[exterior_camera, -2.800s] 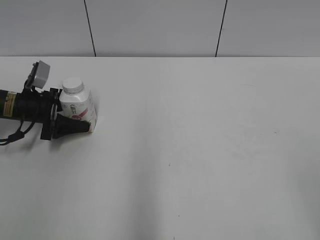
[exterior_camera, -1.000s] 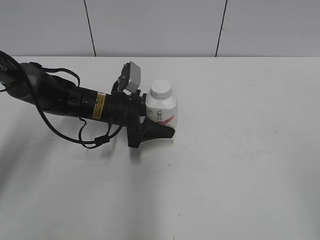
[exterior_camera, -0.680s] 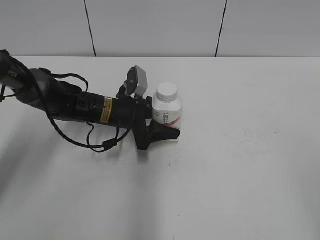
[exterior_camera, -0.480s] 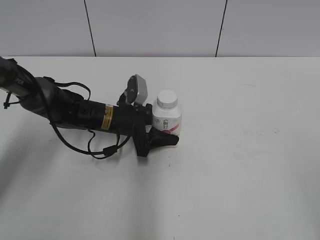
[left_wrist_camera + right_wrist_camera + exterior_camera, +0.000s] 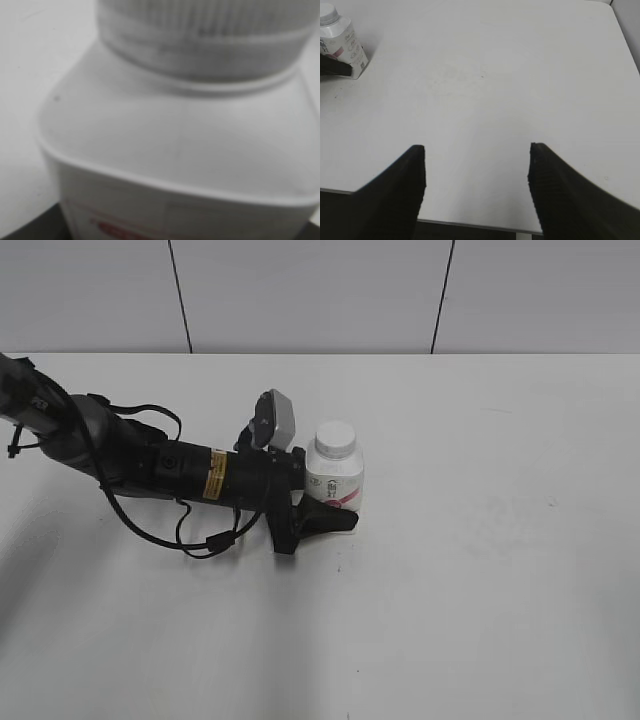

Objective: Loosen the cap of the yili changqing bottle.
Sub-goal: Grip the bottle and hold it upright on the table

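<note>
The yili changqing bottle [image 5: 336, 483] stands upright on the white table, near the centre, with its white cap [image 5: 335, 438] on. My left gripper [image 5: 341, 508] reaches in from the left and is shut on the bottle's lower body; one black finger shows in front and the other is hidden behind. In the left wrist view the bottle's shoulder [image 5: 175, 130] and the ribbed cap [image 5: 200, 30] fill the frame, blurred. My right gripper [image 5: 477, 150] is open and empty, high over the table's near edge, far from the bottle [image 5: 342, 45]. It is outside the exterior view.
The white table [image 5: 480, 570] stretches right and forward of the bottle. A grey panelled wall [image 5: 320, 295] stands behind the table's back edge. The left arm's black cable [image 5: 190, 535] loops onto the table. The table's front edge [image 5: 470, 222] shows under the right gripper.
My left gripper has moved the bottle from the table's far left to about the centre. In the last half second the arm and the bottle have barely moved.
</note>
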{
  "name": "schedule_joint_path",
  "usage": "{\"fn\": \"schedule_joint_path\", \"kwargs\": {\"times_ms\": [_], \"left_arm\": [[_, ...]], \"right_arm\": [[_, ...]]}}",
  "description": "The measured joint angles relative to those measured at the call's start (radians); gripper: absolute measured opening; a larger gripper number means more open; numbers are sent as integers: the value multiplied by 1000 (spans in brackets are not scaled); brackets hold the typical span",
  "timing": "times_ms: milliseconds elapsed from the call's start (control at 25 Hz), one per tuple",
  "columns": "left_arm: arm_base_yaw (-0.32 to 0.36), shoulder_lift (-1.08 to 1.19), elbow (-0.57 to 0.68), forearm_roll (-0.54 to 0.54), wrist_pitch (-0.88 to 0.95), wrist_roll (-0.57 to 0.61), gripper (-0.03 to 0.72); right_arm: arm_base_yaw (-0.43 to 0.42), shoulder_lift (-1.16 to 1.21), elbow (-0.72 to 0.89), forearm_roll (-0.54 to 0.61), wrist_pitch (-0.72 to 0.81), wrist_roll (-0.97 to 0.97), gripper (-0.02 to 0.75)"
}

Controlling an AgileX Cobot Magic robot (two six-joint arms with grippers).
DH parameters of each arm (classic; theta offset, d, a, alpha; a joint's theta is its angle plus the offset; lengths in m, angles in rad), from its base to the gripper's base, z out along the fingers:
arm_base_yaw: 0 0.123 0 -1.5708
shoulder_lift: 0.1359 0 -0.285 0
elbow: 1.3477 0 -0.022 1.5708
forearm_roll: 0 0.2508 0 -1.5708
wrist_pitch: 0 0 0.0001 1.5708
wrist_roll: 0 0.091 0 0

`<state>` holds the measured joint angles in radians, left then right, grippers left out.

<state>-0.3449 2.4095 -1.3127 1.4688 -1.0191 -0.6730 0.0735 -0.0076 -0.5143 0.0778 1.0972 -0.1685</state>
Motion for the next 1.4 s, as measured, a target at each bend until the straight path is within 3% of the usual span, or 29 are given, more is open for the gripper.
{"fn": "schedule_joint_path", "kwargs": {"times_ms": [280, 680, 1400], "left_arm": [[0, 0, 0, 4, -6, 1, 430], [-1, 0, 0, 11, -40, 1, 491], [44, 16, 0, 13, -164, 32, 492]], "right_arm": [[0, 0, 0, 0, 0, 0, 514], [0, 0, 0, 0, 0, 0, 514], [0, 0, 0, 0, 0, 0, 514]]}}
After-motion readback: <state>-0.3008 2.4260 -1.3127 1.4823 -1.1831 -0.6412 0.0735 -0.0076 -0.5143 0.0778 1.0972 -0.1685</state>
